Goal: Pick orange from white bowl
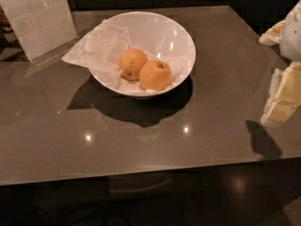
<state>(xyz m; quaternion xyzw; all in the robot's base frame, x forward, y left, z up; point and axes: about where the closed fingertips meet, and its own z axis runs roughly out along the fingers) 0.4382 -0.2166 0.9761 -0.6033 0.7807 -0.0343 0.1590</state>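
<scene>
The white bowl (176,41) stands on the grey table at centre back, lined with crumpled white paper (101,48) that spills over its left rim. Two fruits lie in it, touching. The orange (155,75), deeper in colour with a small dark stem dimple, is at the front right. A paler orange (132,63) lies behind it to the left. My gripper (282,100) is at the right edge of the view, above the table's right side, well apart from the bowl and holding nothing that I can see. Its shadow falls on the table below it.
A clear plastic sign stand (37,20) stands at the back left corner of the table (141,140). The table's front edge runs across the lower part of the view, with dark floor below. A dark wall is behind the table.
</scene>
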